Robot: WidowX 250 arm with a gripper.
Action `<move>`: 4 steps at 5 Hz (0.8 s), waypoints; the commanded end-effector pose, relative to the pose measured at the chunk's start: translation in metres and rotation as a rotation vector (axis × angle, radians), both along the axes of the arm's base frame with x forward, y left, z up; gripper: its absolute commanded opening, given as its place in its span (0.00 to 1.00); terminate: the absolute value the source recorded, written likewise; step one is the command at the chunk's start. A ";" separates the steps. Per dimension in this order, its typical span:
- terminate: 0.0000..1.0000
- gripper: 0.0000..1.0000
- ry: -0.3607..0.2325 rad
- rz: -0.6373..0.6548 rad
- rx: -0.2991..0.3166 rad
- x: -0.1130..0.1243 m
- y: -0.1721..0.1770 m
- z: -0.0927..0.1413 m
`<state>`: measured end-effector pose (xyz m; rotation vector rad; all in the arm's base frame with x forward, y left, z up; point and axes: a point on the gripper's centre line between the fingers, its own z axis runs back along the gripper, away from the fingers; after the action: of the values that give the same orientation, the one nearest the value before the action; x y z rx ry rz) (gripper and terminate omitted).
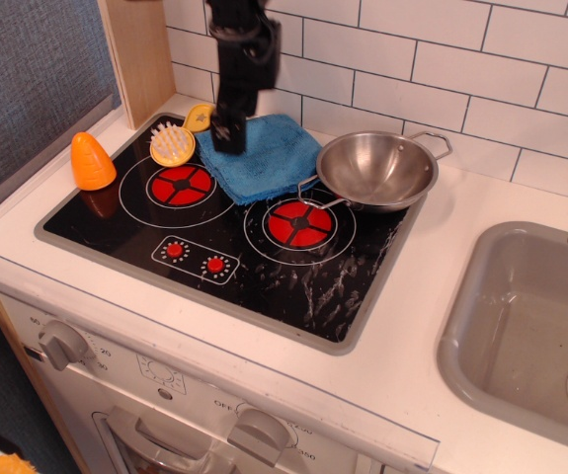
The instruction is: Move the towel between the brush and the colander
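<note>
The blue towel (269, 158) lies flat on the back of the black stovetop. The yellow brush (173, 145) is just to its left, and the steel colander (377, 170) touches its right edge. My gripper (229, 141) hangs just above the towel's left edge, between the brush and the towel. It holds nothing and its dark fingers point down. They look slightly parted, though the view is nearly edge-on.
An orange cone-shaped toy (93, 161) stands at the stove's left edge. A wooden post (137, 54) and a tiled wall (481, 69) are behind. A grey sink (530, 336) is at the right. The red burners (298, 224) and the stove front are bare.
</note>
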<state>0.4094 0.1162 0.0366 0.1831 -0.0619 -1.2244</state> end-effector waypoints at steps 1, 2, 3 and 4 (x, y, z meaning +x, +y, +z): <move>0.00 1.00 -0.136 0.031 0.047 -0.005 0.013 0.086; 0.00 1.00 -0.147 0.021 0.042 -0.021 0.011 0.105; 0.00 1.00 -0.147 0.021 0.042 -0.021 0.011 0.105; 0.00 1.00 -0.147 0.021 0.042 -0.021 0.011 0.105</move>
<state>0.3897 0.1236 0.1169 0.2616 -0.1245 -1.2013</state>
